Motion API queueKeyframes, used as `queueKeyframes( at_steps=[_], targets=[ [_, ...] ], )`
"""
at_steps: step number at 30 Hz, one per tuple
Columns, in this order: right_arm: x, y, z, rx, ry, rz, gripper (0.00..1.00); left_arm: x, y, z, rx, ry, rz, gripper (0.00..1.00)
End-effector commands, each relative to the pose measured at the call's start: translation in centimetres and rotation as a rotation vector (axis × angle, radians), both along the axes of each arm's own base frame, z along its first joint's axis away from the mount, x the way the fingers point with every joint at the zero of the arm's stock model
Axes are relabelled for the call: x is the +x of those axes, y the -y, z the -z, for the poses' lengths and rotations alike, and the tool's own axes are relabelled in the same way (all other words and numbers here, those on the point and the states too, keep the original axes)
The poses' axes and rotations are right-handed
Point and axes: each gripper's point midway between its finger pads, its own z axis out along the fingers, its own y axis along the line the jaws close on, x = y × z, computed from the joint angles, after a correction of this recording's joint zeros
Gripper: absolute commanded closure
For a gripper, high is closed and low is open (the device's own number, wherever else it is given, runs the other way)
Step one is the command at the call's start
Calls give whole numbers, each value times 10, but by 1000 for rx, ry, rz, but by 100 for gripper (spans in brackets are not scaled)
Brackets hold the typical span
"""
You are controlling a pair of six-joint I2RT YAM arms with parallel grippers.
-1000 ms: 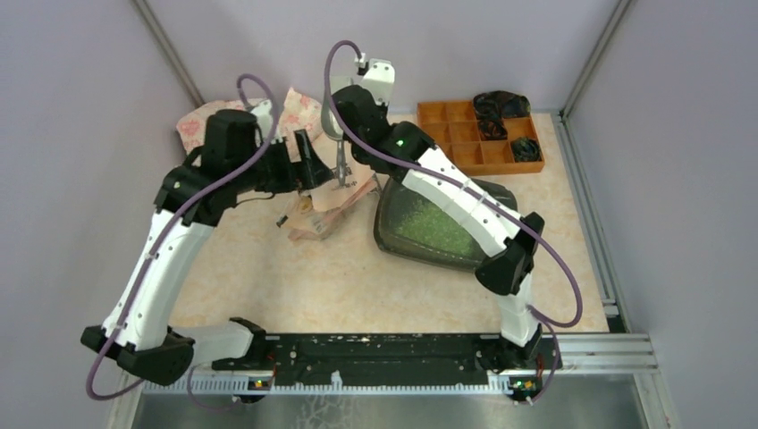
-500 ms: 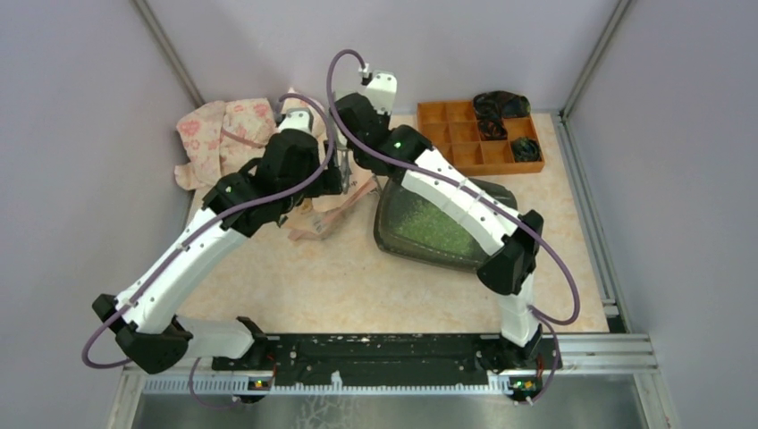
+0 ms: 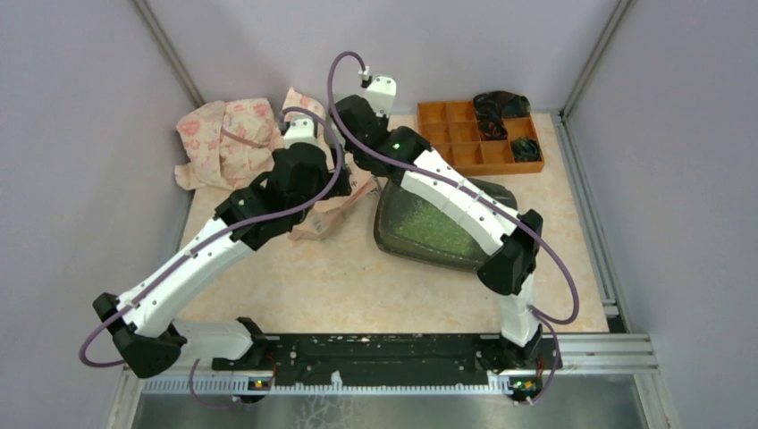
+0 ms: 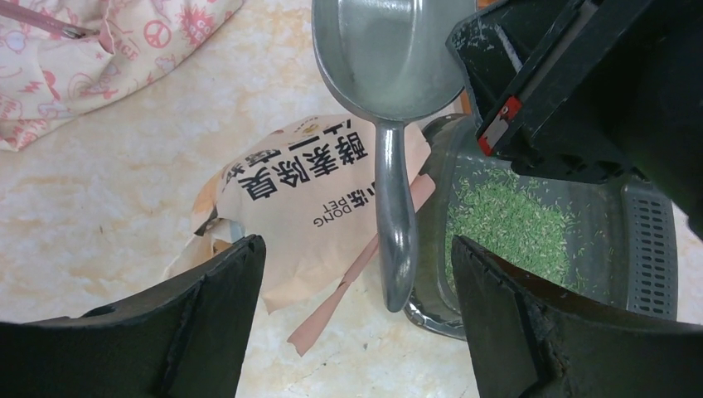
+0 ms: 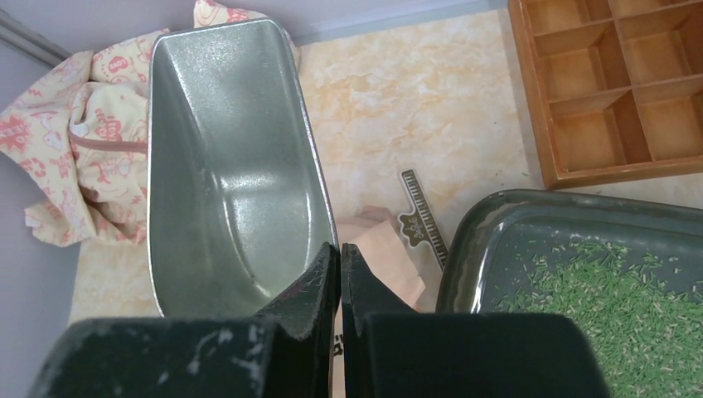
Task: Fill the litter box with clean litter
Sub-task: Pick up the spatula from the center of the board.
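My two arms, white shells and black joints.
My left arm (image 3: pixel 192 264) and right arm (image 3: pixel 451 198) have white links between black joints, each with a looping purple cable (image 3: pixel 565 299). A green light (image 3: pixel 400 140) glows on the right one. My left gripper (image 4: pixel 356 249) has matt black fingers; my right gripper (image 5: pixel 340 253) has scuffed black ones.

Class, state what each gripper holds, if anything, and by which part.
The right gripper pinches the metal scoop by its bowl's side wall, not the handle. The left gripper is open, holding nothing.
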Motion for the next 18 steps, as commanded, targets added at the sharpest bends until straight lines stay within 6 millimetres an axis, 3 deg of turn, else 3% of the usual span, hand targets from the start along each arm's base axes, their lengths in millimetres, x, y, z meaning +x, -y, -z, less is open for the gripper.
queueKeyframes(
  at_steps=[1, 8, 14, 18],
  targets=[
    [-6, 5, -55, 166, 87, 2, 100, 2, 5, -5, -71, 46, -17, 12],
    [-12, 1, -59, 218, 93, -31, 100, 7, 6, 6, -71, 62, -35, 15],
    [-18, -8, -58, 235, 89, -64, 100, 10, 13, 3, -77, 77, -16, 30],
    [-19, -11, -61, 247, 91, -74, 100, 11, 14, 8, -77, 66, -19, 31]
  ],
)
